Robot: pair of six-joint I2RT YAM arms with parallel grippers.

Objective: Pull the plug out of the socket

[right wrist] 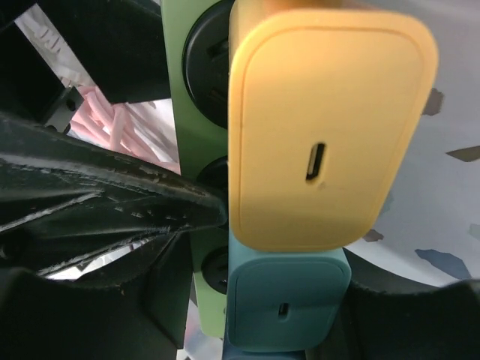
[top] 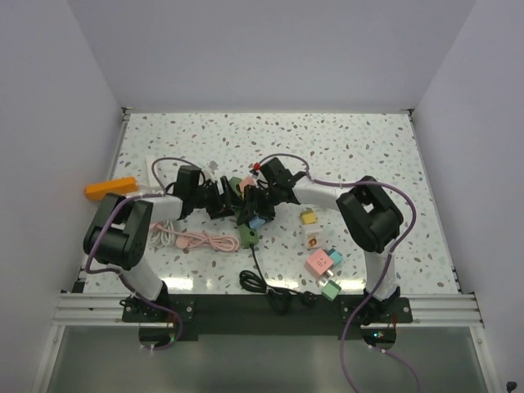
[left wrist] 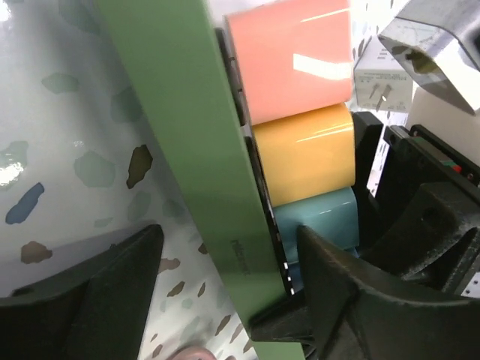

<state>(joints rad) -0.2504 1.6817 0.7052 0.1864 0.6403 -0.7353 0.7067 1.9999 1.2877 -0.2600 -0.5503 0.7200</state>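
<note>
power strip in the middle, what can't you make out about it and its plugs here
Top view: green power strip, largely covered by the left gripper and right gripper; its plugs too small to tell apart.
Right wrist: whether the fingers clamp the teal plug; the contact is cut off by the bottom edge.
Left wrist: the strip's ends run out of frame; pink plug cut by the top edge.

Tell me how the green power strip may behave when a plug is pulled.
Probably light and stiff: the green power strip looks like hard plastic. It may lift or slide with the yellow plug unless held down. Its black cord looks floppy and would hardly anchor it.
</note>
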